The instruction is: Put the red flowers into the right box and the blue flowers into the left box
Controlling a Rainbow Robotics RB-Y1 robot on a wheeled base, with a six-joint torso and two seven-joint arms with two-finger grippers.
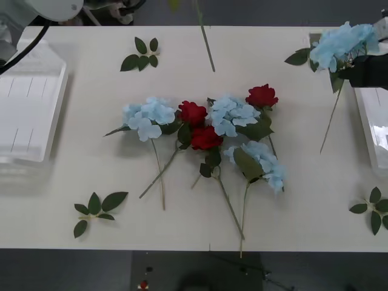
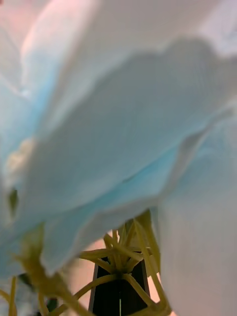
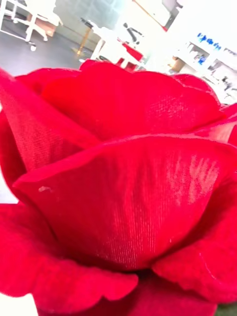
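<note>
Black right gripper (image 1: 364,70) fingers are gripping a blue flower (image 1: 339,43), lifted above the right box (image 1: 373,130). Left gripper's fingers are shut; a red rose (image 3: 123,197) is being viewed close. Remaining flowers (image 1: 206,136) are lying mid-tabletop (image 1: 91,151); the left box (image 1: 30,109) is sitting apart.

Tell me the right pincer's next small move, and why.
Probably release its flower here on the table rather than in the right box. The right pincer is shut on a blue flower, held up beside the right box with the stem hanging free. Blue belongs in the left box, on the table's opposite side.
</note>
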